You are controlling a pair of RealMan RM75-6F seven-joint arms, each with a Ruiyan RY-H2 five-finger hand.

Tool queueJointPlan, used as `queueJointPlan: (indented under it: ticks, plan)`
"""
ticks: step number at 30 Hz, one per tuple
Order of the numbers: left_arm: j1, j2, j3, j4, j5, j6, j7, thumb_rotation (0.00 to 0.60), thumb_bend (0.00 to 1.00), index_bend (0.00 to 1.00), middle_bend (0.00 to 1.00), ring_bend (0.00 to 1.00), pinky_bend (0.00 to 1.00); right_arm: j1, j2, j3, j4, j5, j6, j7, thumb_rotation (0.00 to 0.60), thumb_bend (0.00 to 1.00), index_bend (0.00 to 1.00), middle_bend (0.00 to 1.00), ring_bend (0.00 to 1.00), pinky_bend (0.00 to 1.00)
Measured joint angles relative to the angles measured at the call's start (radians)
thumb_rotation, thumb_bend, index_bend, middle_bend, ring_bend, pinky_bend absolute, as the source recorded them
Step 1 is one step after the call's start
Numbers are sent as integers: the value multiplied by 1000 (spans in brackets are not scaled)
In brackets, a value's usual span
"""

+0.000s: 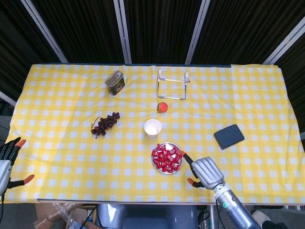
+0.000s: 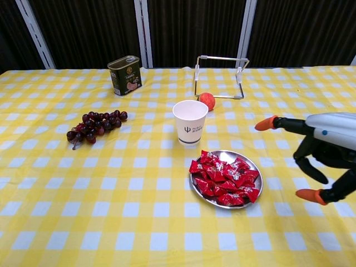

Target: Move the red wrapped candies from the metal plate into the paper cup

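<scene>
A pile of red wrapped candies (image 1: 166, 157) (image 2: 225, 178) fills a round metal plate (image 1: 157, 166) (image 2: 251, 164) near the table's front. Just behind it stands a white paper cup (image 1: 153, 128) (image 2: 190, 122), upright, with nothing visible inside. My right hand (image 1: 204, 171) (image 2: 320, 151) hovers just right of the plate, fingers spread, holding nothing; an orange fingertip (image 1: 183, 154) reaches close to the plate's rim. My left hand (image 1: 7, 160) hangs off the table's front left corner, fingers apart and empty, seen only in the head view.
A bunch of dark grapes (image 1: 105, 123) (image 2: 94, 125) lies left of the cup. Behind the cup sit a small orange fruit (image 1: 163, 107) (image 2: 207, 100), a wire stand (image 1: 172, 84) (image 2: 220, 75) and a green tin (image 1: 114, 82) (image 2: 124, 75). A dark flat case (image 1: 228, 136) lies right.
</scene>
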Motion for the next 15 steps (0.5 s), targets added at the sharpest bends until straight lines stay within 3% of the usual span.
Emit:
queueJointPlan:
  ticks: [7,15]
  plan:
    - [-5,12,0,-4,-14,-20,-26,600,49,0,0,0,0,94,-150,49,42,224,-24,-129,600,342,82,748,901,1000]
    - [-13,29,0,-17,-33,-48,-46,600,50,0,0,0,0,184,-257,84,135,382,-25,-197,600,341,82,748,901,1000]
